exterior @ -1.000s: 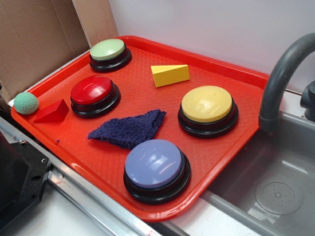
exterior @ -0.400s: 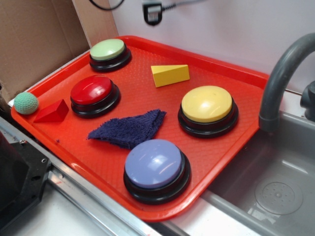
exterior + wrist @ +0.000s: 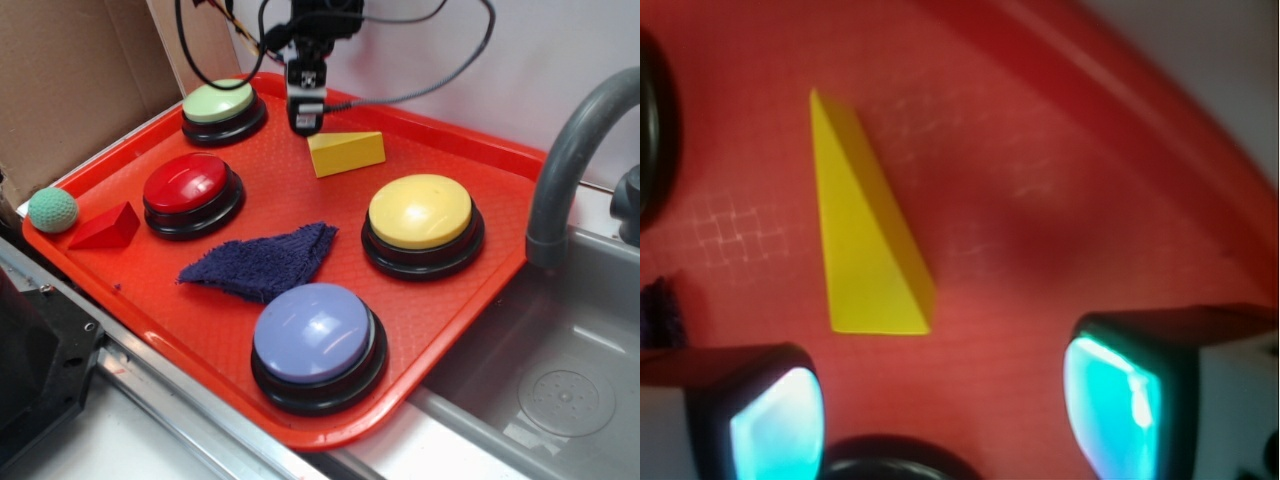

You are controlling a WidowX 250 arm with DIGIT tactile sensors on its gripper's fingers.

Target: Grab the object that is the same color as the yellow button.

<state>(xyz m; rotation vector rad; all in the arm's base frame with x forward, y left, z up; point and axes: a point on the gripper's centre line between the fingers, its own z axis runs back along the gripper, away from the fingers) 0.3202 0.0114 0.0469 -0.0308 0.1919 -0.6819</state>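
The gripper (image 3: 306,124) is hanging with jaws spread, grasping nothing, just left of the yellow wedge (image 3: 346,153). That wedge is lying on the red tray (image 3: 480,290), behind the yellow button (image 3: 420,212) and right of the pale green button (image 3: 220,102).

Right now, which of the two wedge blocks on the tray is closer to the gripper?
The yellow wedge, lying just beside the gripper at the tray's back. The red wedge sits far off, next to the green ball.

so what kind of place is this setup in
Probably a toy kitchen counter used as a robot test bench: a grey sink with a curved faucet sits beside a red tray of coloured buttons and blocks, with cardboard propped behind.
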